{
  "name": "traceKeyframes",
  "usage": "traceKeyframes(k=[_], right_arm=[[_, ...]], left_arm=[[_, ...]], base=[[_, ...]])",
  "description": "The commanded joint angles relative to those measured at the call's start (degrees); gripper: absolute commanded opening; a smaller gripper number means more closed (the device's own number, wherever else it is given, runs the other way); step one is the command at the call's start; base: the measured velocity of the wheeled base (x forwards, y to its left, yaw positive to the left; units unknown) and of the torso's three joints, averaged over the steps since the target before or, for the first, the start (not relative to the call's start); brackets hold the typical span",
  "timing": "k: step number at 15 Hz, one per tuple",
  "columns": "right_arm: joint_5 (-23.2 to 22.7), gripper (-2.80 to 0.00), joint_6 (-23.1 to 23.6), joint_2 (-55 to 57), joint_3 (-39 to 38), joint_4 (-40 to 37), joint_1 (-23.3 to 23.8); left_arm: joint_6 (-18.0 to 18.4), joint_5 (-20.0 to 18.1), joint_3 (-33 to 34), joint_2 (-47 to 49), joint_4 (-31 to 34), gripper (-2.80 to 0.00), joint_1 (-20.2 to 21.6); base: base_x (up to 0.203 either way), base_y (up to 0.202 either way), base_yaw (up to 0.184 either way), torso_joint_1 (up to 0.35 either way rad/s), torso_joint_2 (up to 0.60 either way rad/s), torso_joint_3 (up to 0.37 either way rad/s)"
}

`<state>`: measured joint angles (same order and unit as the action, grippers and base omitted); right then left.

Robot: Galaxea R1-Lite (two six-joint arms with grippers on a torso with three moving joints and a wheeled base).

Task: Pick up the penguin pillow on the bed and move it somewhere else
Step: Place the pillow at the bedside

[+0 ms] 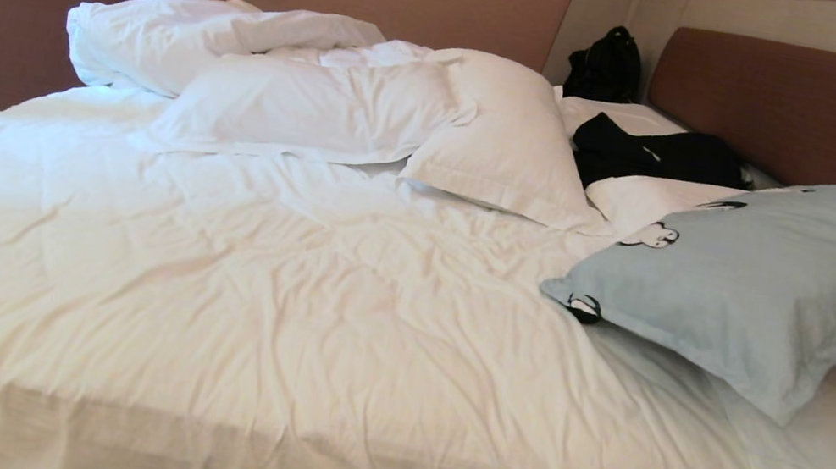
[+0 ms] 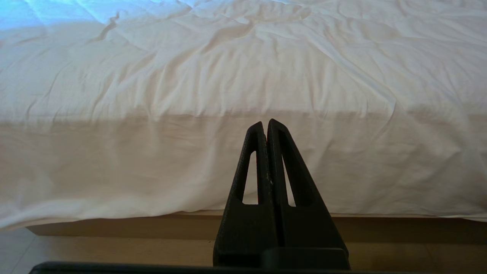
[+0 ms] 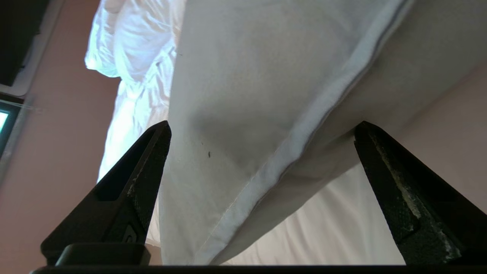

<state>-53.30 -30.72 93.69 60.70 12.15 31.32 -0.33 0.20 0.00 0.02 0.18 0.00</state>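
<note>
On the right side of the bed [image 1: 289, 281], the penguin pillow [image 1: 754, 277] lies propped up, printed face showing, so its flanged edge offers a hold. The right gripper [image 3: 262, 127] straddles that flange, jaws spread wide, gripping nothing. The left gripper [image 2: 265, 125] hangs closed at the bed's edge. No lettering is legible.

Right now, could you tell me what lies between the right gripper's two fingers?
The penguin pillow's flanged edge lies in the gap of the open right gripper, with white bed sheet behind it. The right wrist view shows this.
</note>
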Motion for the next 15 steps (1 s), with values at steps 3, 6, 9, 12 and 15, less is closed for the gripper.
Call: traceKeyframes(k=[3, 6, 9, 12, 15], right_arm=[[-0.2, 0.0, -6.6, 5.1, 5.7, 0.2, -3.5], [-0.2, 0.0, -6.7, 9.4, 7.1, 0.3, -5.5], [-0.1, 0.0, -6.9, 11.9, 8.0, 0.3, -6.1], [-0.1, 0.0, -6.8, 13.1, 8.9, 0.2, -6.5], [-0.1, 0.0, -6.7, 13.3, 8.9, 0.3, -6.5]], left_arm=[[0.0, 0.0, 0.1, 0.0, 0.0, -2.8, 0.0], [0.0, 0.0, 0.1, 0.0, 0.0, -2.8, 0.0], [0.0, 0.1, 0.1, 0.0, 0.0, -2.8, 0.0], [0.0, 0.1, 0.1, 0.0, 0.0, -2.8, 0.0], [0.0, 0.1, 0.1, 0.0, 0.0, -2.8, 0.0]], base=[[0.0, 0.0, 0.0, 0.0, 0.0, 0.0], [0.0, 0.0, 0.0, 0.0, 0.0, 0.0], [0.0, 0.0, 0.0, 0.0, 0.0, 0.0], [0.0, 0.0, 0.0, 0.0, 0.0, 0.0], [0.0, 0.0, 0.0, 0.0, 0.0, 0.0]])
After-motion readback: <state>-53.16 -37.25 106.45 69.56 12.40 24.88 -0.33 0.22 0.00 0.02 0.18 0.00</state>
